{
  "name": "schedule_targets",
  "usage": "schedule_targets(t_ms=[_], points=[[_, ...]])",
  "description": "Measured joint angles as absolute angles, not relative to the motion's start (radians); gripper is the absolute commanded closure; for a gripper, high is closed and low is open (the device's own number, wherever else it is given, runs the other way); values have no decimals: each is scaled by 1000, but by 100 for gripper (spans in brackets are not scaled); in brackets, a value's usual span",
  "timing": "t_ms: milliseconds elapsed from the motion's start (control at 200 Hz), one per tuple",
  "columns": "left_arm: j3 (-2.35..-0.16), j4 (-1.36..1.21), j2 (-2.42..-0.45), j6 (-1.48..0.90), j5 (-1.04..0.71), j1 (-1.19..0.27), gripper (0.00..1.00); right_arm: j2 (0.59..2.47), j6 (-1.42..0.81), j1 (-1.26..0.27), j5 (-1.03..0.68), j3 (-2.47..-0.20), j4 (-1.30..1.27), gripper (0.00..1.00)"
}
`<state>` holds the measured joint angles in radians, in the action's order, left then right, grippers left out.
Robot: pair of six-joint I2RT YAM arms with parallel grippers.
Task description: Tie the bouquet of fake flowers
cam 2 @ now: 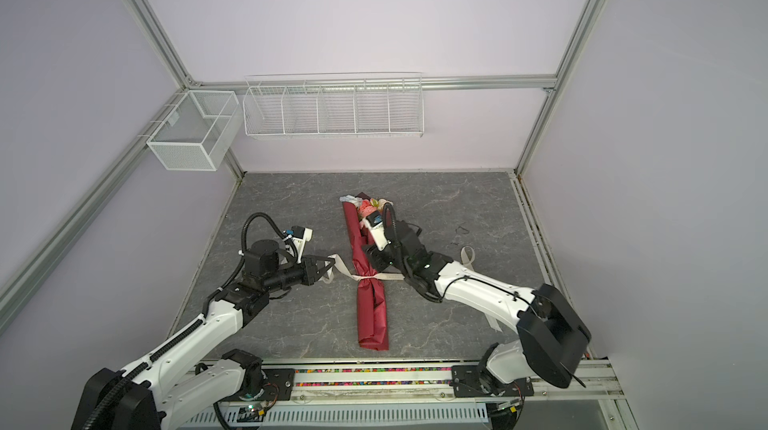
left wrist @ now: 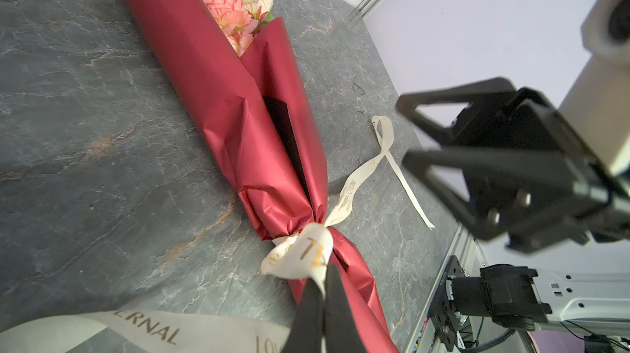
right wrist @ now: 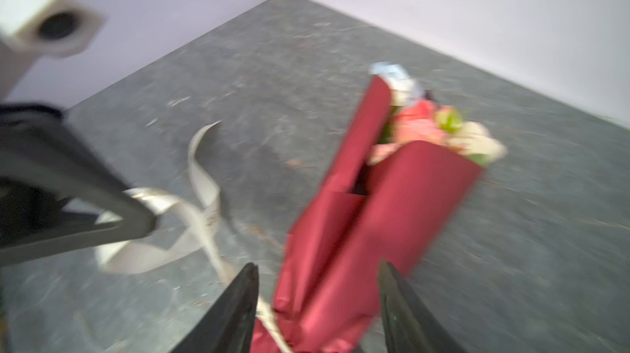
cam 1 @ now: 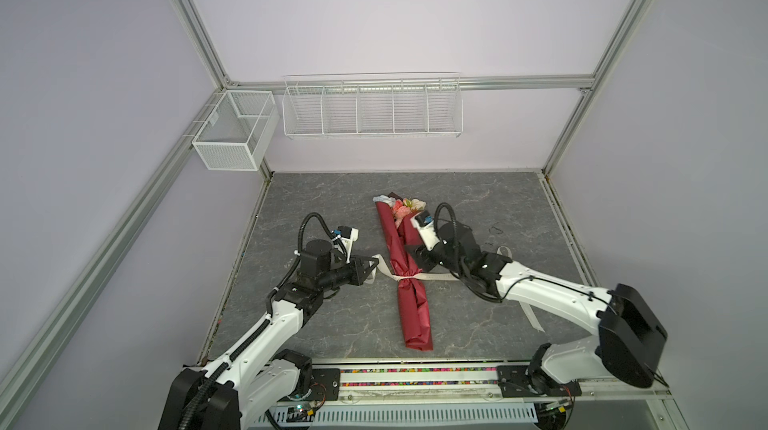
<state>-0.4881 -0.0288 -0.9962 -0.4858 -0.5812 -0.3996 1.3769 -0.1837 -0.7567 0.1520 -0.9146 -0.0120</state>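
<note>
My left pincer [left wrist: 324,281] is clamped on the ribbon [left wrist: 306,252] tied round the bouquet [left wrist: 221,95]; my right pincer [right wrist: 317,266] stands apart, the bouquet just ahead.

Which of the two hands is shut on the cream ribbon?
The left hand: its jaws pinch the cream ribbon beside the bouquet. The right hand stands open, holding nothing.

Right wrist view blurred: bouquet of fake flowers [right wrist: 375,204] smeared, its tied end cut by the frame edge, ribbon [right wrist: 204,181] print unreadable. In both top views right gripper [cam 1: 414,256] mostly hidden under its own wrist. Mid-right of frame, small dark thing [cam 1: 494,229]: too small to tell.
</note>
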Motion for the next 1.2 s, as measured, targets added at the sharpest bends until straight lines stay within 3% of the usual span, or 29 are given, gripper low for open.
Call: schedule_targets(t_ms=[135, 300, 610, 845, 950, 1005, 1105, 1200], points=[[-488, -28, -989, -502, -598, -400, 97, 1350, -378, -500, 219, -934, 257, 46], [-488, -31, -957, -522, -613, -400, 97, 1349, -495, -210, 142, -837, 466, 43], [-488, -48, -942, -546, -632, -400, 98, 1510, -515, -69, 22, -911, 586, 42], [-482, -91, -942, -582, -636, -400, 100, 1671, -481, -49, -29, -997, 586, 57], [-467, -133, -942, -604, -634, -400, 100, 1695, -471, -49, -25, -1000, 591, 68], [-464, -140, -942, -612, -633, -400, 100, 1702, -459, -49, -23, -1003, 594, 81], [-454, -158, -939, -625, -628, -401, 100, 1701, -449, -49, -20, -1005, 596, 93], [-445, -170, -932, -636, -626, -401, 100, 1679, -447, -49, -27, -1005, 594, 94]])
